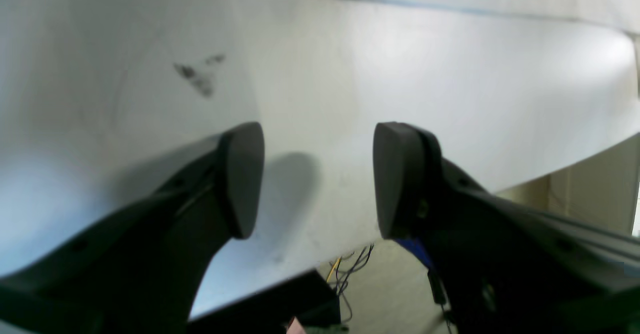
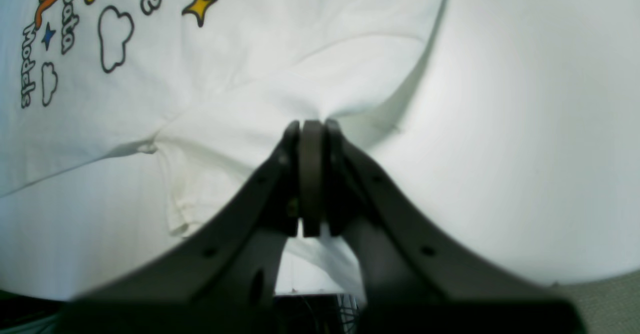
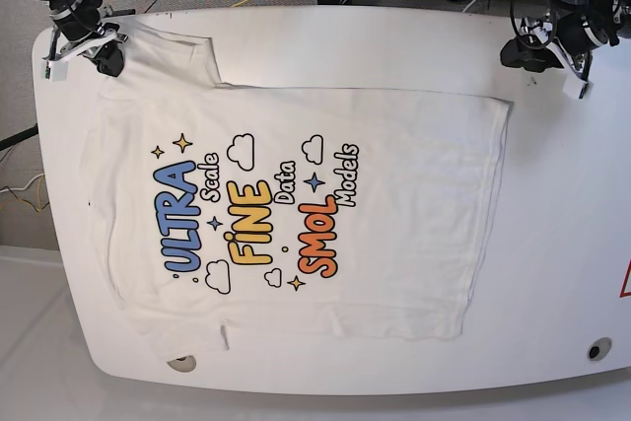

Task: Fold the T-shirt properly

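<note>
We see the T-shirt (image 3: 296,214) lying print-up and mostly flat on the white table (image 3: 552,263), covering the left and middle of the base view. It looks like soft, light cotton, so we expect it to sag and wrinkle when lifted, not slip or break. Good places to take hold, in our judgement, are the thin edges: sleeve ends, shoulder seams, hem corners.

Its long axis runs side to side in the base view. The hem (image 3: 490,214) faces that view's right and the neck end sits at the left edge of the table. One sleeve (image 3: 168,54) points to the far edge, the other (image 3: 192,337) to the near edge.

The right gripper (image 2: 311,124) is clamped on a bunch of white cloth at the far sleeve, jaws pressed together with fabric puckered around them. In the base view it sits at the top-left corner.

The left gripper (image 1: 317,174) stands wide with nothing between the pads (image 1: 395,174). It hangs over bare table near the edge, apart from the shirt's hem corner.
</note>
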